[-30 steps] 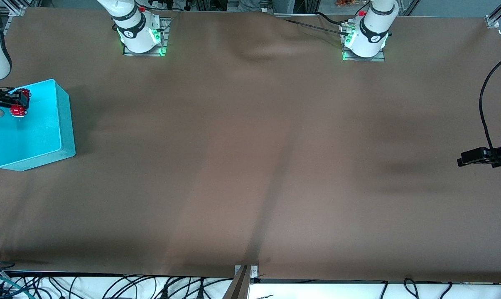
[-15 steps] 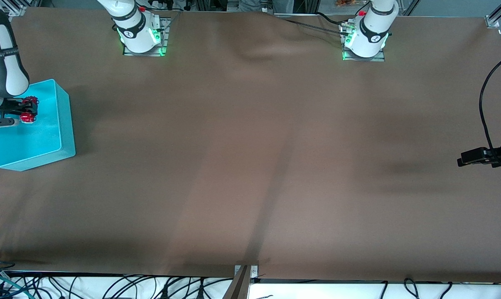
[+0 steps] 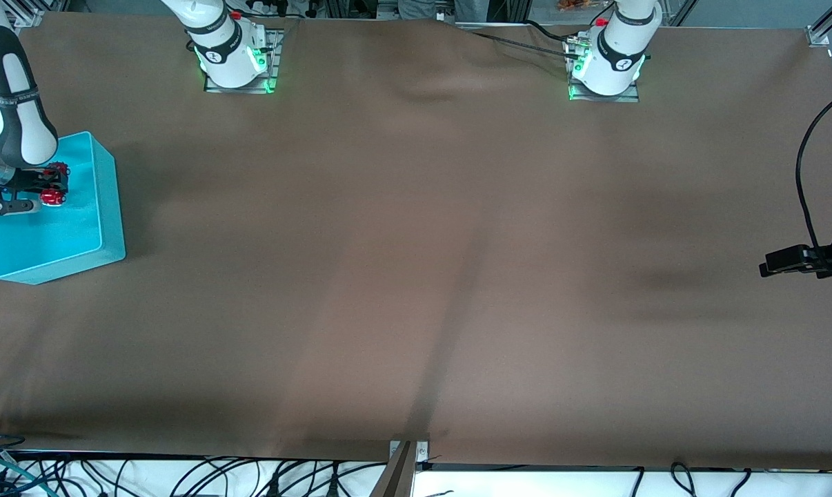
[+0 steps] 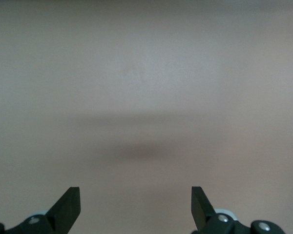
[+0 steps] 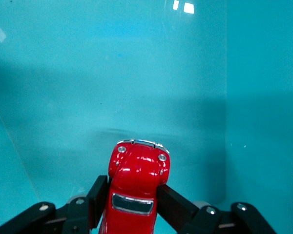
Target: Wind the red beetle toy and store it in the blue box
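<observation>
The right pincer (image 3: 43,193) has kept travelling over the last second: it first showed at the edge of the blue box (image 3: 109,207) toward the right arm's end of the counter (image 3: 416,276), and has since slid inward, so that it now hangs over the box's open interior with the arm's forearm leaning in above it. Its jaws stay clamped on the red beetle toy (image 5: 136,187), one finger pressed against each flank of the little car. In the right wrist view the toy's rounded nose and headlights point out ahead of the pincer, and everything ahead of and below the pincer (image 5: 129,200) is the cyan floor and walls of the box (image 5: 88,73), with a corner of the box off to one side. The toy appears to be held clear of the floor, not yet resting on it. I judge that the carry is nearly over and what remains is to lower and let go so the car ends up inside. The left pincer (image 4: 136,204) waits near the left arm's end of the counter, its jaws standing wide apart and empty, with only bare brown surface below it.
</observation>
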